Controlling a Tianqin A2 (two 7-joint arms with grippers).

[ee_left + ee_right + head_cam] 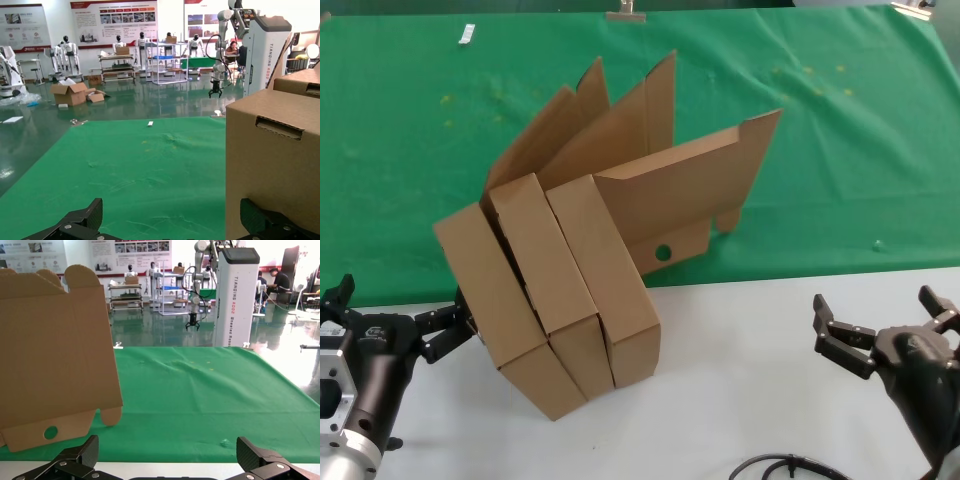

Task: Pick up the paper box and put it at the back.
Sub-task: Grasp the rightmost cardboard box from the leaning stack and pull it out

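Note:
Three alike brown paper boxes stand side by side with lids up, half on the green cloth (840, 180), half on the white tabletop (750, 370): left box (495, 300), middle box (545, 265), right box (610, 285). My left gripper (400, 310) is open at the left box's outer side, one finger beside its wall. In the left wrist view that gripper (172, 220) is open, and the box (272, 165) stands by one finger. My right gripper (880, 310) is open and empty over the white table, apart from the boxes. In the right wrist view it (170, 455) faces open green cloth, with a lid flap (55, 355) off to the left.
The green cloth (200, 395) stretches far behind the boxes, with small yellowish specks. A small white item (467, 35) lies at its far left. A metal clip (625, 12) holds its back edge. A black cable (785, 465) lies at the table's front edge.

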